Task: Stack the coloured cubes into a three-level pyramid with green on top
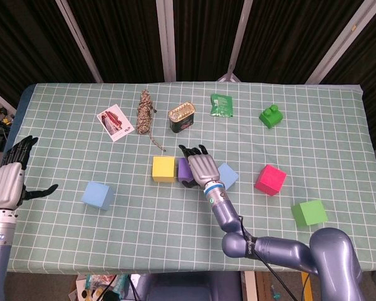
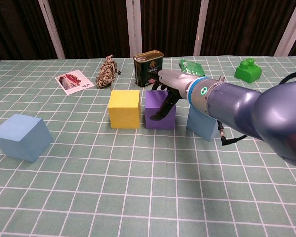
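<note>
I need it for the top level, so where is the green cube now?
In the head view, the green cube sits near the table's front right corner, apart from the others. Its nearest neighbour is the pink cube, behind it and to the left.

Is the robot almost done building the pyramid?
Not nearly. The yellow cube and purple cube sit side by side as a bottom row, with the right hand on the purple one. Nothing is stacked. The blue cubes, pink cube and green cube still lie scattered.

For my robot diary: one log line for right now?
right hand holds purple cube | yellow cube beside it | left hand open | green cube untouched
</note>
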`<action>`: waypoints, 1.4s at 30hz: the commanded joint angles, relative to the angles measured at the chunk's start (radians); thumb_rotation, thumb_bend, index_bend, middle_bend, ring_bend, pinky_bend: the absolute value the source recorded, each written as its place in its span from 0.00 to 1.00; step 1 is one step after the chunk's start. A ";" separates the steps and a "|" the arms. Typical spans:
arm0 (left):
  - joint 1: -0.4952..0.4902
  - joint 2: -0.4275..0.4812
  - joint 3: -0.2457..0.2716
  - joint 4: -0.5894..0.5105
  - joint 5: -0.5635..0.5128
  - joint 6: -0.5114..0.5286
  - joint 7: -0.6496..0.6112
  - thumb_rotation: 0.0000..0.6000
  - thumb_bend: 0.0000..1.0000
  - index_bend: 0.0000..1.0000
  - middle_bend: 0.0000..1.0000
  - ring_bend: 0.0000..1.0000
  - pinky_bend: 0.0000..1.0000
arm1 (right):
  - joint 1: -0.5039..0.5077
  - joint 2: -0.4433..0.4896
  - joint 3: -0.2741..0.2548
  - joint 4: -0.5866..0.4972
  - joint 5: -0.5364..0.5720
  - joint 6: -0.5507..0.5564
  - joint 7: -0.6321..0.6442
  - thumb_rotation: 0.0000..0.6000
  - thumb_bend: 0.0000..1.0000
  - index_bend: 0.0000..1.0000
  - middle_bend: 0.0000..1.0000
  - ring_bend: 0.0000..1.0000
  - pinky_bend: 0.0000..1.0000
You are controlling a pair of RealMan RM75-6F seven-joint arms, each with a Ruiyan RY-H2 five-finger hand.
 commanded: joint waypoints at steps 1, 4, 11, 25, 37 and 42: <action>0.000 0.000 0.000 0.000 0.000 0.000 0.000 1.00 0.14 0.00 0.00 0.00 0.02 | 0.000 0.002 -0.001 -0.002 0.000 0.000 -0.001 1.00 0.25 0.00 0.13 0.10 0.00; 0.000 0.000 0.000 0.000 -0.001 0.000 -0.001 1.00 0.14 0.00 0.00 0.00 0.02 | -0.001 0.006 -0.005 -0.007 0.001 0.000 -0.005 1.00 0.25 0.00 0.10 0.08 0.00; 0.000 0.001 0.000 -0.001 0.000 0.000 -0.002 1.00 0.14 0.00 0.00 0.00 0.01 | -0.006 0.033 -0.012 -0.060 0.021 0.015 -0.033 1.00 0.25 0.00 0.04 0.04 0.00; 0.004 0.007 0.001 -0.010 0.012 0.010 0.000 1.00 0.14 0.00 0.00 0.00 0.01 | -0.075 0.174 -0.038 -0.281 -0.054 0.130 -0.046 1.00 0.25 0.00 0.02 0.00 0.00; -0.003 -0.003 0.006 -0.020 0.022 0.012 0.028 1.00 0.14 0.00 0.00 0.00 0.01 | -0.137 0.294 -0.072 -0.418 0.007 0.181 -0.073 1.00 0.25 0.00 0.02 0.00 0.00; -0.004 -0.007 0.008 -0.030 0.031 0.017 0.039 1.00 0.14 0.00 0.00 0.00 0.01 | -0.129 0.275 -0.060 -0.399 0.077 0.192 -0.090 1.00 0.25 0.00 0.02 0.00 0.00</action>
